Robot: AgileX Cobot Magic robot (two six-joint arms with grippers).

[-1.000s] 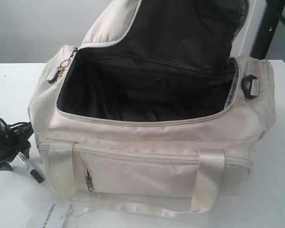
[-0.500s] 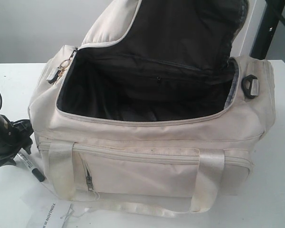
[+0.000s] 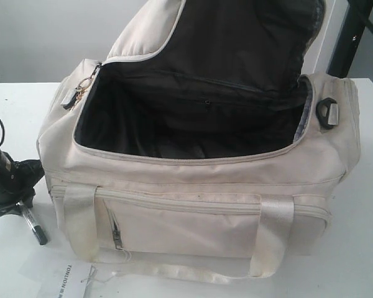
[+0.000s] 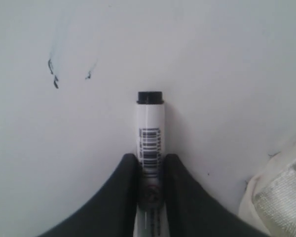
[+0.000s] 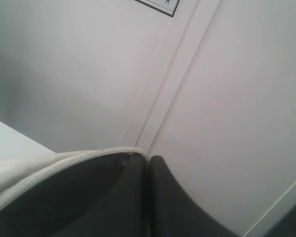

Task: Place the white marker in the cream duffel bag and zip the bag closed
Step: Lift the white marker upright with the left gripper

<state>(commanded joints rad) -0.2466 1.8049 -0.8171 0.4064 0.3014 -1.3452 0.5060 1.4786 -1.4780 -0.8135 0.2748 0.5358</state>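
Beside the cream duffel bag (image 3: pixel 193 226), left tool (image 4: pixel 150 162) grips white marker (image 4: pixel 149 123); right tool (image 5: pixel 147 160) pinches raised flap (image 3: pixel 146 31).

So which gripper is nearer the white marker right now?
Left. The left gripper has its jaws shut on the white marker, beside the cream duffel bag. The right gripper is away from it, jaws pinched at the bag's raised flap edge.

I see a white table (image 3: pixel 12 105) with a printed paper sheet (image 3: pixel 68 282) lying on it, small dark ink marks (image 4: pixel 55 83) on its surface, and a black post (image 3: pixel 351 37) behind.
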